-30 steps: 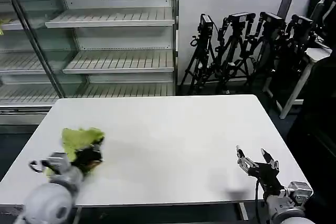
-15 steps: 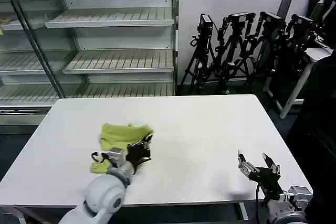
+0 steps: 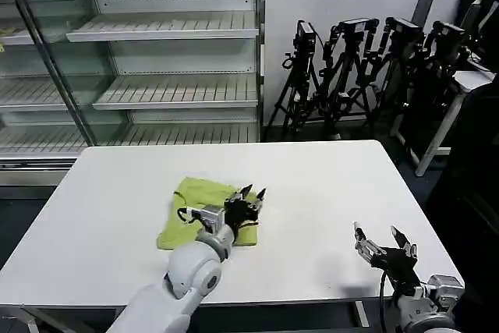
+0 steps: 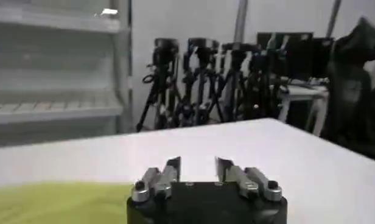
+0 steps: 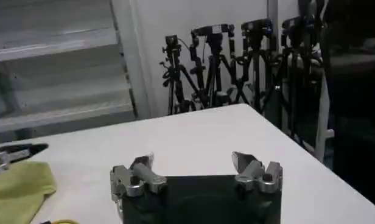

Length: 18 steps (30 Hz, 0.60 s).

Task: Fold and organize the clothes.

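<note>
The clothes, a lime yellow-green T-shirt (image 3: 193, 204), lie folded in a small flat bundle on the white table (image 3: 312, 181), left of centre. My left gripper (image 3: 253, 193) stands open at the bundle's right edge, fingers spread, holding nothing. In the left wrist view that gripper (image 4: 198, 165) shows an empty gap, with green cloth (image 4: 53, 204) off to its left. My right gripper (image 3: 382, 237) hovers open near the table's front right corner. The right wrist view has this gripper (image 5: 193, 161) empty and the T-shirt (image 5: 20, 185) far off to its side.
Glass-fronted white shelving (image 3: 164, 33) stands behind the table on the left. Several black camera tripods (image 3: 366, 68) crowd the back right. Bare tabletop lies between the two grippers and across the back.
My left arm has slid the T-shirt from the front left corner toward the table's middle, then let go and opened. The right gripper has barely moved.
</note>
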Each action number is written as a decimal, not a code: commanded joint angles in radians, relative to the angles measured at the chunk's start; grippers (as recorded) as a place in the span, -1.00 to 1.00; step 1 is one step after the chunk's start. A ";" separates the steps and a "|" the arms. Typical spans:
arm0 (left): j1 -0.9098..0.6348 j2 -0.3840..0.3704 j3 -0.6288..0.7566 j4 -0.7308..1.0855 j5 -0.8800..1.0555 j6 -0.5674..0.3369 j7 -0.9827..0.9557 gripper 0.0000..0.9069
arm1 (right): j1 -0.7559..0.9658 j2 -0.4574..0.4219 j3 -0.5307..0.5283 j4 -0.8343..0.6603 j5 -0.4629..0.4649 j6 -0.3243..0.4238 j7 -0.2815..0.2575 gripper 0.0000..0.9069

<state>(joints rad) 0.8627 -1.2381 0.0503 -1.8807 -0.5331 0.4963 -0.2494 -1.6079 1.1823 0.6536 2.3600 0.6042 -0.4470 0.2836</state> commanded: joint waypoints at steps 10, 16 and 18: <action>0.289 0.113 -0.268 -0.225 0.081 -0.115 -0.013 1.00 | 0.043 -0.008 -0.048 0.018 -0.156 0.046 -0.011 1.00; 0.521 0.109 -0.520 -0.347 0.157 -0.140 -0.007 1.00 | 0.071 0.004 -0.098 0.014 -0.239 0.092 -0.022 1.00; 0.589 0.091 -0.578 -0.373 0.165 -0.144 -0.009 1.00 | 0.090 0.012 -0.120 0.004 -0.254 0.092 -0.024 1.00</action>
<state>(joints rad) 1.1025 -1.1724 -0.1849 -2.0677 -0.4547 0.3977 -0.2569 -1.5568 1.1831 0.5923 2.3717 0.4620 -0.3933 0.2683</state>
